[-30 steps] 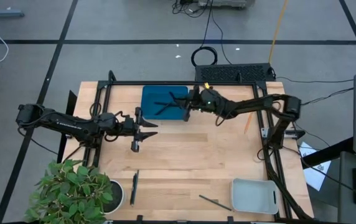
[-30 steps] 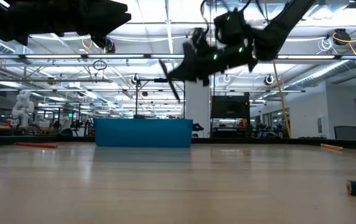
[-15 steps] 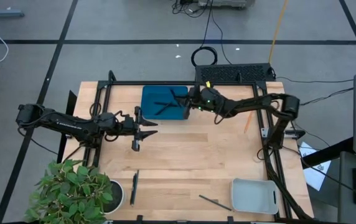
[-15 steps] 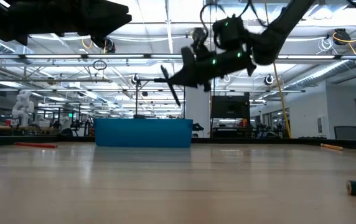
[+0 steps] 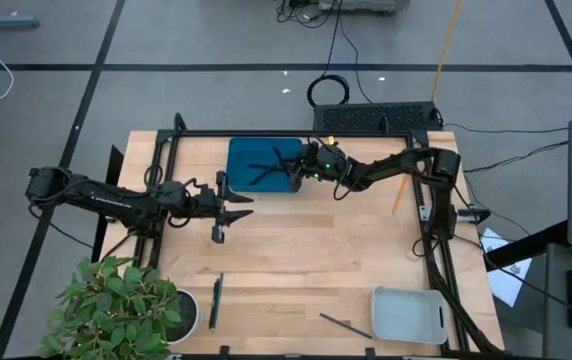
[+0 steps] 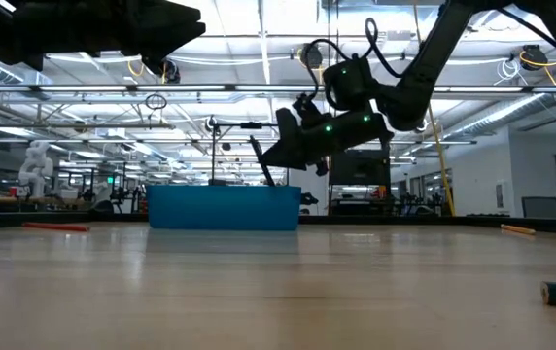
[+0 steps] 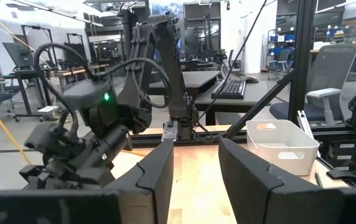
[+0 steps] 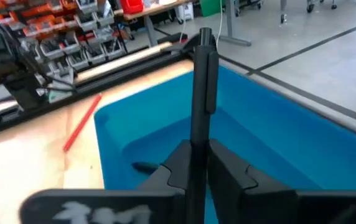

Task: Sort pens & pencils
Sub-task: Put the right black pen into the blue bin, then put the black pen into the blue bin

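Table [image 5: 296, 255]: light wood, with the blue tray [image 5: 246, 180] at the far edge and a white bin [image 5: 406, 312] at the near right corner. Right arm reaches across to the tray's right end, with the right gripper [image 5: 299, 170] hanging just above the rim; its fingers pinch a black pen [image 8: 201, 93] near its middle. The right wrist view shows the fingers pressed against the shaft with the pen's long axis running crosswise to them, over the blue floor of the tray. Low view shows the pen [image 6: 261, 160] tilted, its lower tip about level with the tray's top edge, so the drop target lies directly below and slightly left of the gripper. Judgement: this is the release step, and all it needs is for the fingers to part; the tilt may let the pen tip over the rim, but most of its length is over the tray. Other black pens [image 5: 266, 165] already lie crossed inside. Left arm waits over the table's left middle, left gripper [image 5: 228, 210] spread, holding nothing. Still to sort: a black pen [image 5: 215, 300] near the plant [image 5: 116, 310], a dark grey pencil [image 5: 344, 325] just left of the white bin, and an orange pencil [image 5: 398, 197] on the right, nearer the right arm.
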Controlling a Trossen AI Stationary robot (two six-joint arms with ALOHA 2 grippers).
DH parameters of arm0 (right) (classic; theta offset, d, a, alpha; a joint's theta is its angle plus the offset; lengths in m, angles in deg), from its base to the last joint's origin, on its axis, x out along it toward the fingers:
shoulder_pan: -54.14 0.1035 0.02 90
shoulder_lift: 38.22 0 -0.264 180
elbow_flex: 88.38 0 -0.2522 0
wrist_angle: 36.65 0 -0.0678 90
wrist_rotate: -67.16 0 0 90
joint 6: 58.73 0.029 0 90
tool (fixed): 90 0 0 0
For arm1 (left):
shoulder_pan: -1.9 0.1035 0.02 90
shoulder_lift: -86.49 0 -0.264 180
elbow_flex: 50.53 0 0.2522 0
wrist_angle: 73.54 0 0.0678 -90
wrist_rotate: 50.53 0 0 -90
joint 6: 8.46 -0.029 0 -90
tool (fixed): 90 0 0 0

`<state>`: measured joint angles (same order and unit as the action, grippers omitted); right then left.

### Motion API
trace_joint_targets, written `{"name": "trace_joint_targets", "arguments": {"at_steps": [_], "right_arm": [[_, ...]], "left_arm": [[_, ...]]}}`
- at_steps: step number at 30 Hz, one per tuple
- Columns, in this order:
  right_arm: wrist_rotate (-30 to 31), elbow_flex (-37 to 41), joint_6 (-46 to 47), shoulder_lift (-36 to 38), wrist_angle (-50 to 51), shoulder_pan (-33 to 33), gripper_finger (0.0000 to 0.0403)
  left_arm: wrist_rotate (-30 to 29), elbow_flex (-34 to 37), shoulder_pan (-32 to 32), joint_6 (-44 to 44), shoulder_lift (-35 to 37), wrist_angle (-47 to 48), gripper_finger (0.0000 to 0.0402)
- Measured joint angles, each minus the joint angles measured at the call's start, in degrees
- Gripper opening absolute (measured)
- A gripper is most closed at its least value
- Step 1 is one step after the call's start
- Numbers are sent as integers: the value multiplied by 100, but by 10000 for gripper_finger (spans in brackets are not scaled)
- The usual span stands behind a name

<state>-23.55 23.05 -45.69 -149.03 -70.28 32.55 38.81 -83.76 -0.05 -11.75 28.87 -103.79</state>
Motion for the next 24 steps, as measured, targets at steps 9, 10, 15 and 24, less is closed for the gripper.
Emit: {"name": "trace_joint_targets", "arguments": {"at_steps": [9,10,15,24], "right_arm": [[58,-2,-13,436,660,32,171],[59,-2,-15,504,738,30,187],[-347,33,-59,1274,1094,64,238],[-497,1996,-806,3261,-226,1188,240]], "left_arm": [[2,0,0,6,0,20,131],[2,0,0,10,0,20,131],[2,0,0,11,0,84,131],[-187,0,-4,9,0,105,131]]}}
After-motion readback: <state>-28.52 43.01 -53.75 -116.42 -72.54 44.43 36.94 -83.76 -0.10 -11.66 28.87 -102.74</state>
